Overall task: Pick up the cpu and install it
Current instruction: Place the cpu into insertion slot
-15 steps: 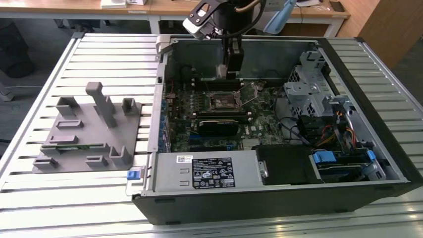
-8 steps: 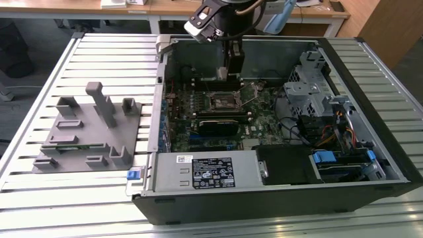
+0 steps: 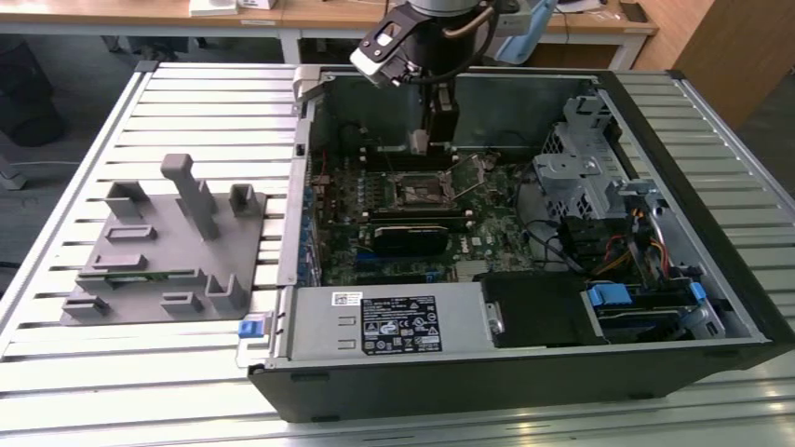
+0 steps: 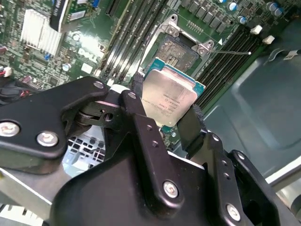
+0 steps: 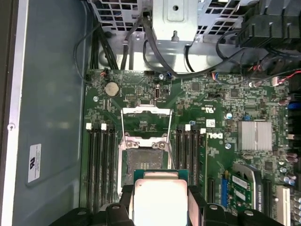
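**Item:** the small flat square cpu with the silver-grey metal top (image 4: 168,96) is off the table. It is held over the green motherboard (image 5: 221,103), just short of the empty square socket (image 5: 143,160). The socket's metal retaining frame (image 5: 146,120) stands swung open.

**Step, as judged:** pick-up is done and the chip is not yet seated. Seating calls for it to be square, level and centred on the socket.

**Pincer:** the black gripper (image 4: 165,104) pinches the chip by two opposite edges, its fingers (image 4: 137,89) spread only to the chip's width. It works toward the far side of the open black computer case (image 3: 497,386).

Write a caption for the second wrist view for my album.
Gripper holds the cpu by its edges, close to the open socket.
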You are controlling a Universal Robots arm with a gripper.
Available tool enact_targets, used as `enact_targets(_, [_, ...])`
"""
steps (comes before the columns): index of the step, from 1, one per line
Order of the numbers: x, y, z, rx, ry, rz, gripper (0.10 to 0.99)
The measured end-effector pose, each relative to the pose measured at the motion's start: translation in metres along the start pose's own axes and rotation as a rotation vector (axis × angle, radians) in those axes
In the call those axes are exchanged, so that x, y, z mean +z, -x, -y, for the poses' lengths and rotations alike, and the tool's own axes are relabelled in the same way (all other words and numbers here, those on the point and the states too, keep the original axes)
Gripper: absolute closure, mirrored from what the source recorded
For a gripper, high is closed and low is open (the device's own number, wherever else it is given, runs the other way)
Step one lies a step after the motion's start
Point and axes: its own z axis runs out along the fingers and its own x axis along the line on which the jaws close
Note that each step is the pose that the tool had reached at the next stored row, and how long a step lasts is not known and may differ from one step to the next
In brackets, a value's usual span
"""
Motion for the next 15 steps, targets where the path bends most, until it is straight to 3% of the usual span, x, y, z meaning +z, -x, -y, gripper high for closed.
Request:
enact_targets(5, [0.008, -0.0024, 0.0004, 0.0, 0.0, -0.0001, 0.545])
enact_targets(15, [0.0162, -0.004, 0.0009, 0.0, -0.001, 0.0, 0.545])
